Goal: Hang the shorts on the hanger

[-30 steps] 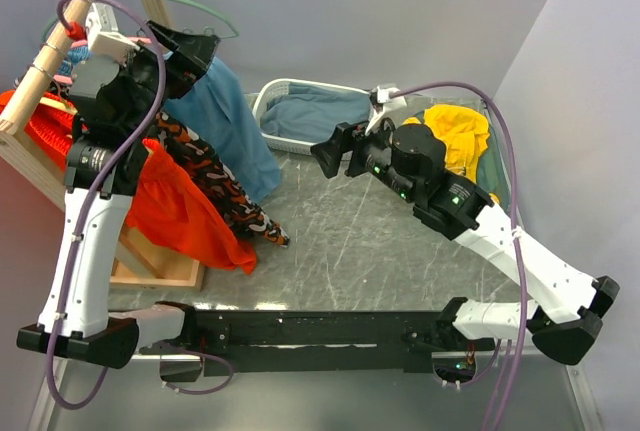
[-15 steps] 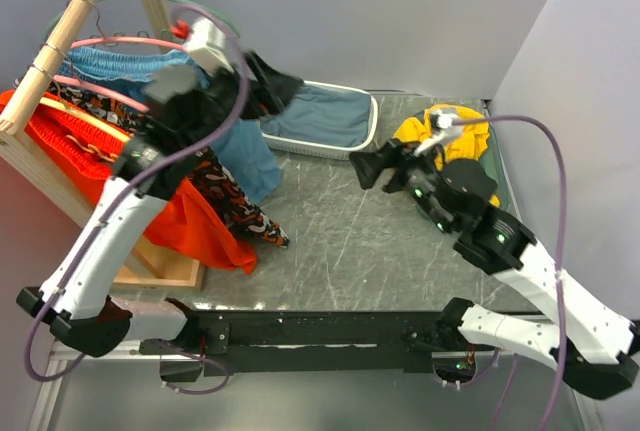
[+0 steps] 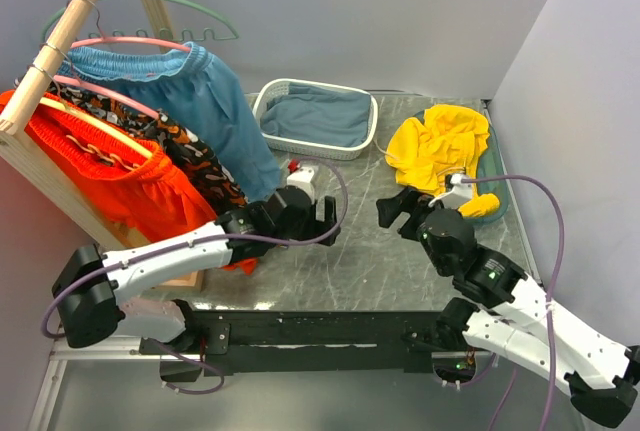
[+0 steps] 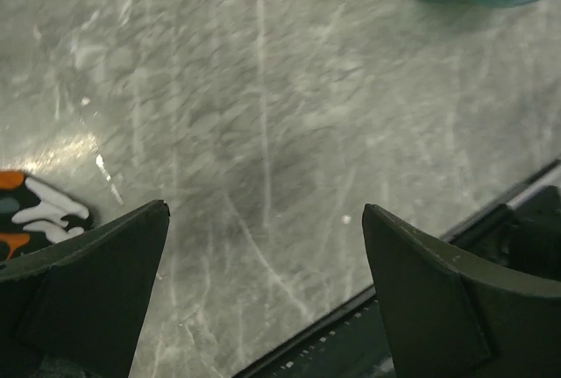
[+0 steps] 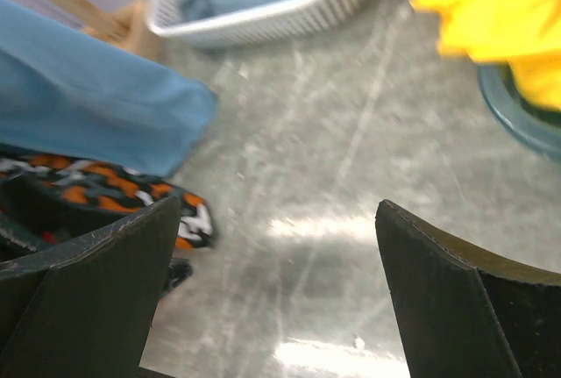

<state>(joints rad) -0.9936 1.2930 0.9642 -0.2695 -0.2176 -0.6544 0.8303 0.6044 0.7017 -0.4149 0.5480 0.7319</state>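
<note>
Top external: left gripper [image 3: 328, 221] and right gripper [image 3: 388, 213] have dropped away, released and empty, leaving the shorts [image 3: 215, 101] hanging on the hanger [image 3: 130, 43], seemingly done.

The top view looks steeply down from high behind the near edge of the grey surface [image 3: 365, 251], far enough back to hold all of it. The left wrist view hangs close over that surface, facing down through the left pincer [image 4: 265, 210]. The right wrist view sits higher, facing forward past the right pincer [image 5: 279, 205] to the white basket [image 5: 263, 18], which the top view shares.
</note>
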